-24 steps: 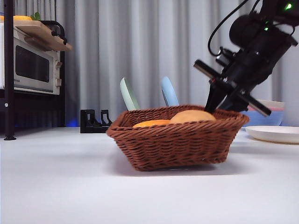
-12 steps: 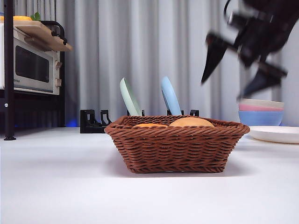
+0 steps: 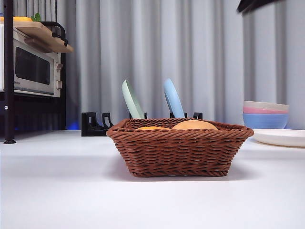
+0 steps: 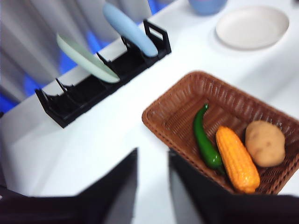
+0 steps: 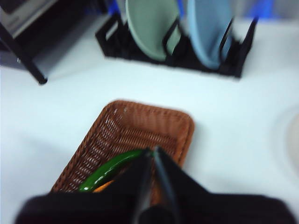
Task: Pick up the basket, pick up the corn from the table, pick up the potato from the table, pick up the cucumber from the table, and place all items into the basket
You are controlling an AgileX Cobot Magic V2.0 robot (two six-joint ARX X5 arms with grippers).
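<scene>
The brown wicker basket (image 3: 176,150) stands flat on the white table (image 3: 71,191). Inside it lie the green cucumber (image 4: 204,140), the orange-yellow corn (image 4: 237,158) and the tan potato (image 4: 265,142) side by side. From the front only the tops of the potato (image 3: 194,125) and corn (image 3: 152,128) show above the rim. My right gripper (image 5: 153,151) hovers high above the basket (image 5: 140,123) and cucumber (image 5: 110,170), shut and empty; its arm shows as a dark tip (image 3: 252,5) at the top right. My left gripper (image 4: 153,156) hangs open over bare table beside the basket (image 4: 187,98).
Behind the basket a black rack (image 3: 93,125) holds a green plate (image 3: 131,100) and a blue plate (image 3: 172,99). Stacked pastel bowls (image 3: 266,114) and a white plate (image 3: 280,137) sit at the right. A microwave (image 3: 31,67) on a dark shelf stands at the left.
The right arm rose out of the basket and up toward the top right, almost leaving the front view. The basket, tilted a second ago, settled flat.
</scene>
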